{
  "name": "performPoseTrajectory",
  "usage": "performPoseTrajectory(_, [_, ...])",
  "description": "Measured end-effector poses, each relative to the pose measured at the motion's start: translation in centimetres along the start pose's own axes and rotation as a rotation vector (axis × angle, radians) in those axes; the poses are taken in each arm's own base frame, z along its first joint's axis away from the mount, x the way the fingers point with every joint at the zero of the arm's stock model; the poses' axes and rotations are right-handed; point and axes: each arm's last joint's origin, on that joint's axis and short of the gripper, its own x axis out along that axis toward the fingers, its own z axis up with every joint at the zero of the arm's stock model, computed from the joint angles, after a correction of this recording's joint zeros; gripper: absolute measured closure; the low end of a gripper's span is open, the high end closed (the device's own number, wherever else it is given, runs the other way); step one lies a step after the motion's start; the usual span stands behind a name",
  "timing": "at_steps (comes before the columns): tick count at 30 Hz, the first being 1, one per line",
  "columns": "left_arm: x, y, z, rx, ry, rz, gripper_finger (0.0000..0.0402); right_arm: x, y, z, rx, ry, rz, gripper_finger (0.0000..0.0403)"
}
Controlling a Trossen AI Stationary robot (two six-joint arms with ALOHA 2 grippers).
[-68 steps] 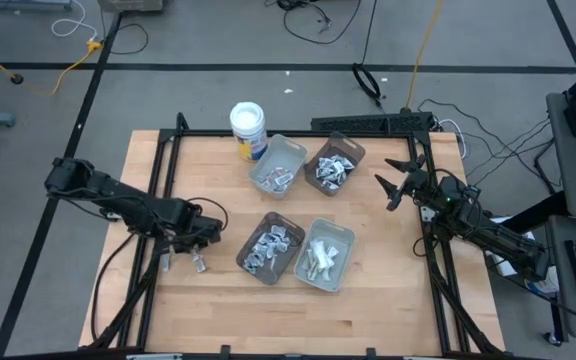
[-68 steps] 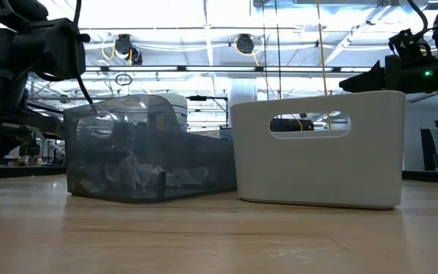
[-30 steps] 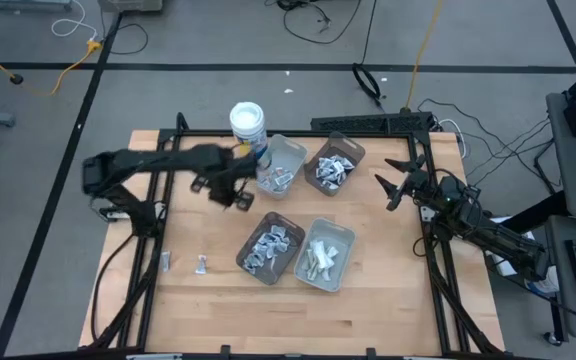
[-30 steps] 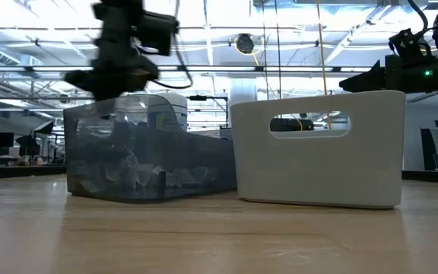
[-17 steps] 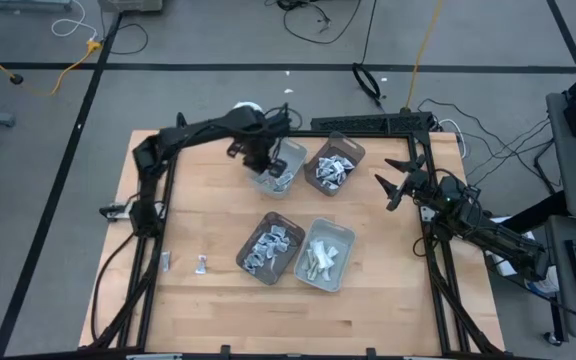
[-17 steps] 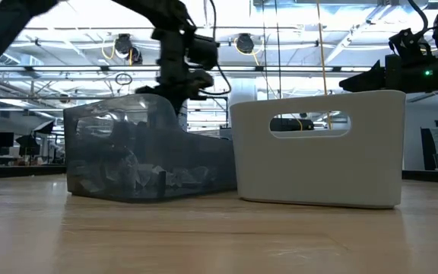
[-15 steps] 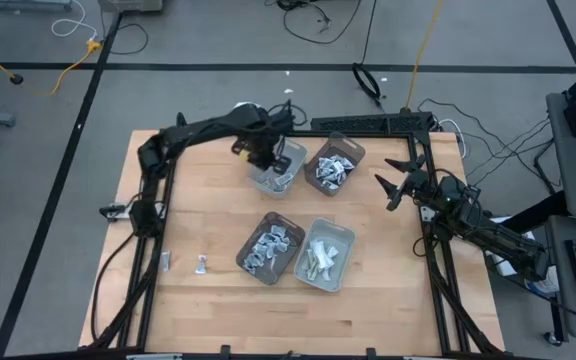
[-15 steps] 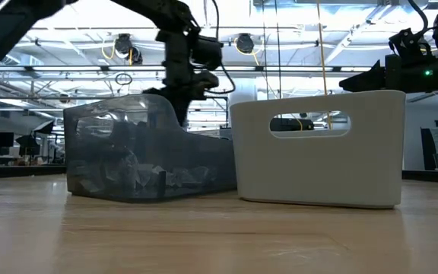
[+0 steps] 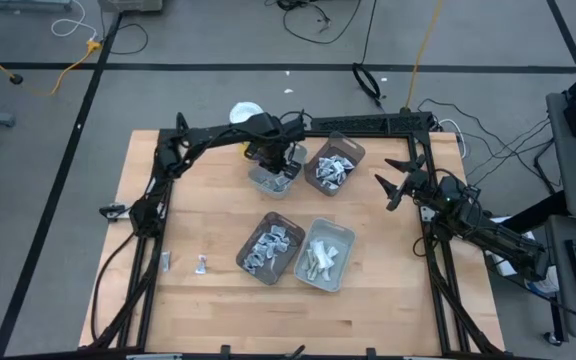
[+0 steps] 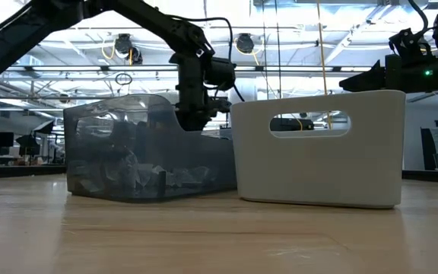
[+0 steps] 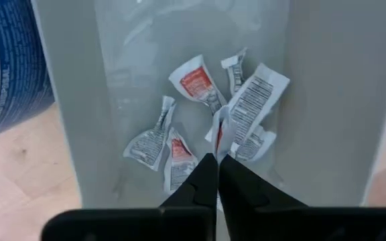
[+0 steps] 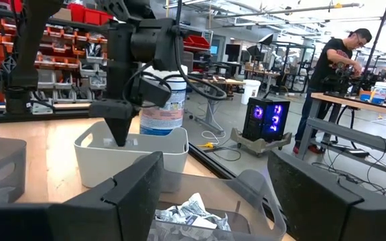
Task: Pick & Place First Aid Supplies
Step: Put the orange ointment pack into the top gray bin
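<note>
**Left gripper hanging over the far-left tray**

The left gripper [image 9: 273, 160] is hanging over the far-left tray [image 9: 290, 152], its fingers [image 11: 203, 175] pressed together with a small packet held at their tips. In the left wrist view, a few small packets [image 11: 250, 107] are lying on that tray's floor. More supplies [image 9: 334, 165] are filling the three other trays, and two stray pieces [image 9: 200, 264] are lying on the wooden table [image 9: 208, 310] near its left edge, well apart from the trays. The tub [image 9: 244, 111] is standing just beside the far-left tray. The right gripper [image 9: 400, 180] is waiting near the table's right edge, jaws wide apart and empty. Cables are trailing across the grey floor [image 9: 58, 110] around the table. Beyond it, a person [image 12: 330, 63] is standing at a workbench in the workshop.
</note>
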Motion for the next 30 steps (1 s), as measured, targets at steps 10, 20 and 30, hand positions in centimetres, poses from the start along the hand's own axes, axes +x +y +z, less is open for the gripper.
performPoseTrajectory(10, [0.0, 0.0, 0.1, -0.017, -0.016, 0.010, 0.0272, 0.0, 0.0, 0.0, 0.000, 0.000, 0.000, 0.0140])
performPoseTrajectory(20, [-4.3, 0.4, -1.3, -0.125, -0.090, -0.009, 0.0200, 0.0, 0.0, 0.0, 0.000, 0.000, 0.000, 0.0140])
performPoseTrajectory(30, [-5.0, 0.3, -6.5, -0.236, -0.072, 0.030, 0.0222, 0.0, 0.0, 0.0, 0.000, 0.000, 0.000, 0.0140])
